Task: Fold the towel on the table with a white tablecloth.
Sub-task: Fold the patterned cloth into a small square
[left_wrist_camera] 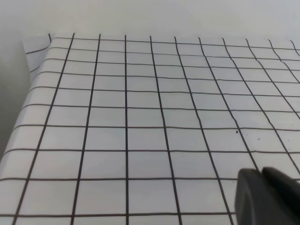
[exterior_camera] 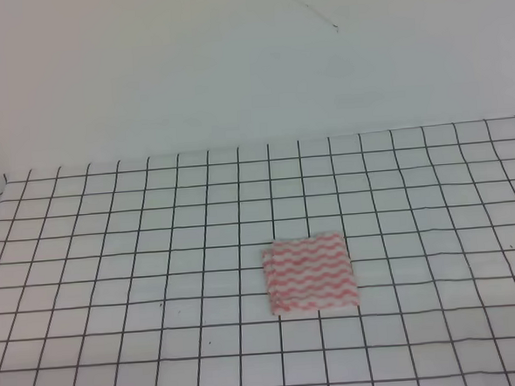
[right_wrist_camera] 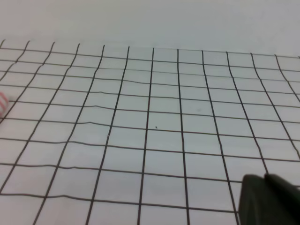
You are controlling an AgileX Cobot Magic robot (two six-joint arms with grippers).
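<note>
The towel [exterior_camera: 310, 274], white with red-pink wavy stripes, lies as a small flat squarish pad on the white tablecloth [exterior_camera: 113, 254], a little right of the table's middle. Its edges look layered along the left side. A sliver of the towel [right_wrist_camera: 2, 104] shows at the left edge of the right wrist view. Neither arm appears in the exterior high view. Only a dark piece of my left gripper [left_wrist_camera: 269, 197] shows in the bottom right corner of its wrist view, and the same holds for my right gripper [right_wrist_camera: 269, 199]. Both hang above bare tablecloth, apart from the towel.
The black-gridded tablecloth covers the whole table [exterior_camera: 465, 163] up to a plain white wall behind. The table's left edge [left_wrist_camera: 28, 89] drops away in the left wrist view. A few small dark specks [right_wrist_camera: 156, 127] dot the cloth.
</note>
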